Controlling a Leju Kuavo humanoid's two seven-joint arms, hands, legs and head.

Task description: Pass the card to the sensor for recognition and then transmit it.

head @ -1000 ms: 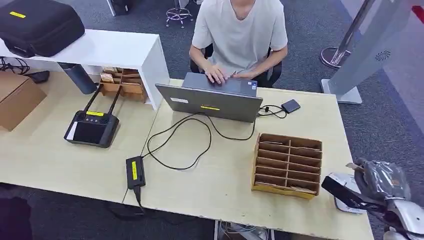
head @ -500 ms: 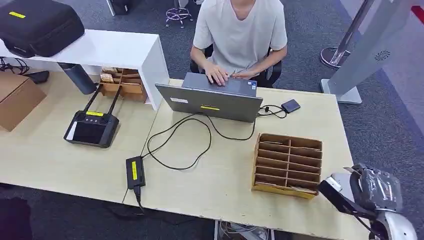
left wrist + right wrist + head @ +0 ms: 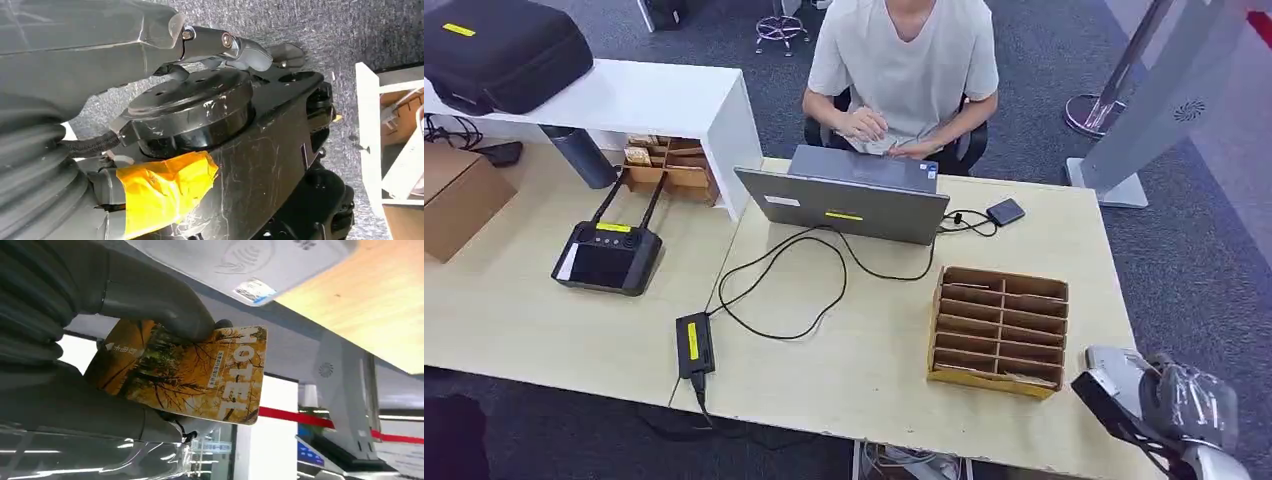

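Observation:
A yellow-orange card (image 3: pixel 185 372) printed with autumn trees and the word HOTEL is pinched between the thumb and fingers of my right hand (image 3: pixel 125 305). Close past the card is the white sensor (image 3: pixel 250 260) with a wave symbol on its face; card and sensor are apart. From the head view, my right hand (image 3: pixel 1184 405) is at the table's near right corner, partly over the white sensor (image 3: pixel 1114 365). My left hand (image 3: pixel 225 45) hangs beside my body with its fingers out straight and nothing in them.
A wooden slotted organiser (image 3: pixel 999 330) stands just left of the sensor on the table (image 3: pixel 874 370). A person (image 3: pixel 904 60) sits behind an open laptop (image 3: pixel 844 205). Cables, a black power brick (image 3: pixel 694 343) and a black controller (image 3: pixel 609 255) lie to the left.
My right hand has dropped back toward the table's near right corner, uncovering more of the white sensor. One of the person's hands has lifted off the laptop keyboard.

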